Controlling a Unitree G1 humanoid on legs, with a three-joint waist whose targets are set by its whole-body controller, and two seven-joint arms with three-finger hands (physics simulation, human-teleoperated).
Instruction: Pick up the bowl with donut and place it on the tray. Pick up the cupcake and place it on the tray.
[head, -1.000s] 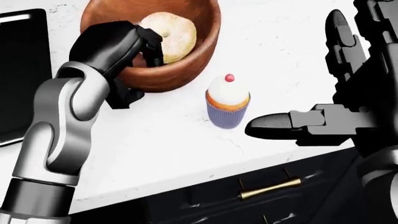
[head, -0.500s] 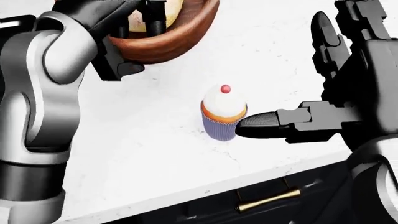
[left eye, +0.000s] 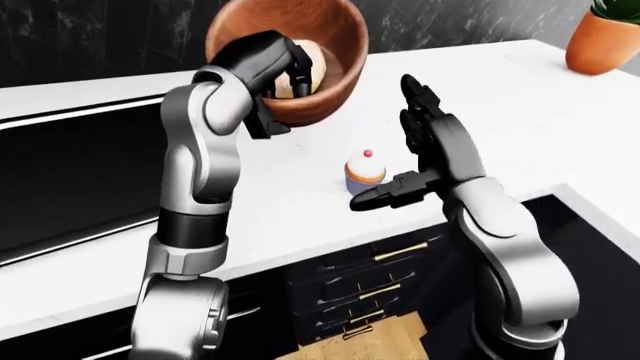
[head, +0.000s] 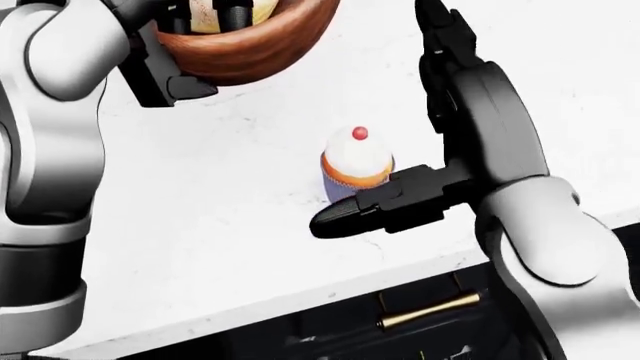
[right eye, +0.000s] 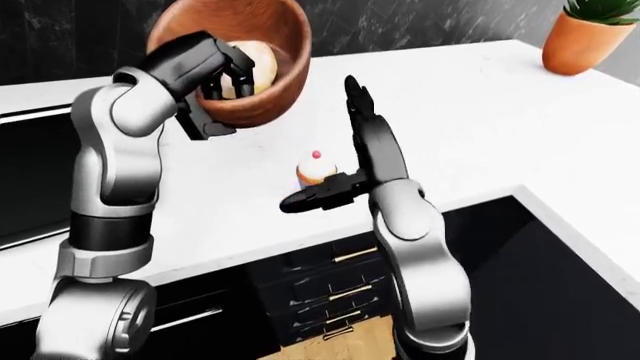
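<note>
I'm gripping the wooden bowl (left eye: 300, 71) rim with my left hand (left eye: 262, 64), right hand (head: 400, 150) spread beside the soft, light cupcake (head: 356, 169), best taken at its wrapper.

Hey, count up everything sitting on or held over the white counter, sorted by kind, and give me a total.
Bowl: 1
Donut: 1
Cupcake: 1
Potted plant: 1
Total: 4

Both arms are clad in glossy silver-grey shells with black joint bands; the left hand (left eye: 262, 61) and right hand (left eye: 425, 150) are finished in matte black.
</note>
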